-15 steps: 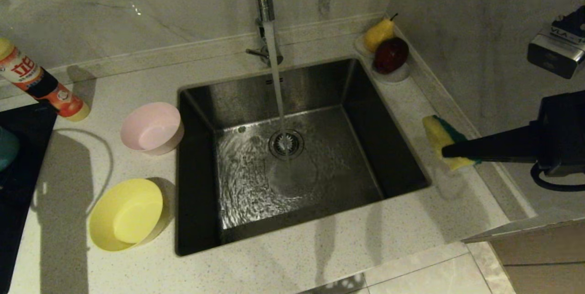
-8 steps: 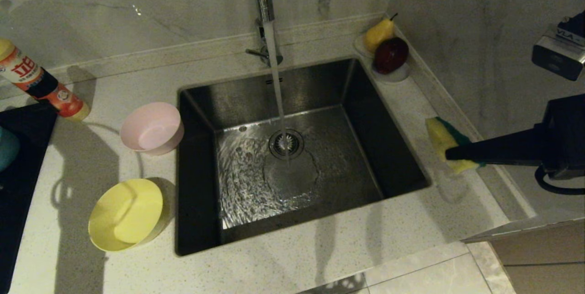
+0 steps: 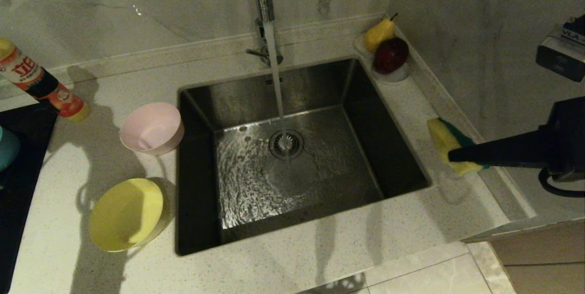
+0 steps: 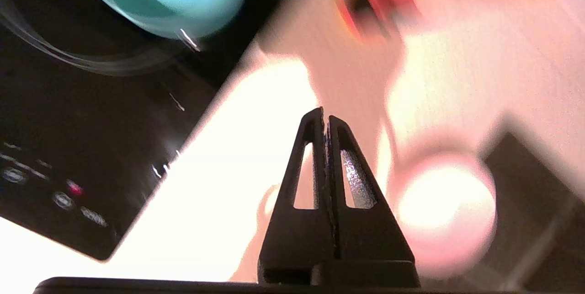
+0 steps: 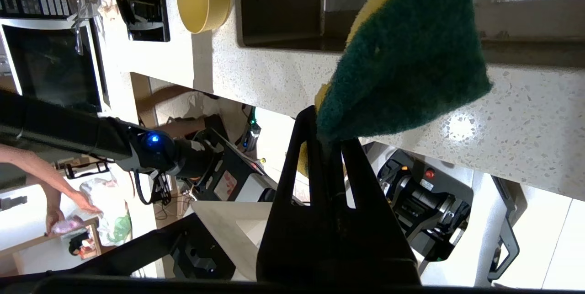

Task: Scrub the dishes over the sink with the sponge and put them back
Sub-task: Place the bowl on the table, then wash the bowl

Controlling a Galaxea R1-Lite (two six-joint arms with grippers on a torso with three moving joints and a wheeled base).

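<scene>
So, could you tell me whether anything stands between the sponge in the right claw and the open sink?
Nothing visible does. The right claw holds the sponge above the counter just right of the sink, with only bare counter edge between them. The saucer of fruit sits further back, off that path.
</scene>
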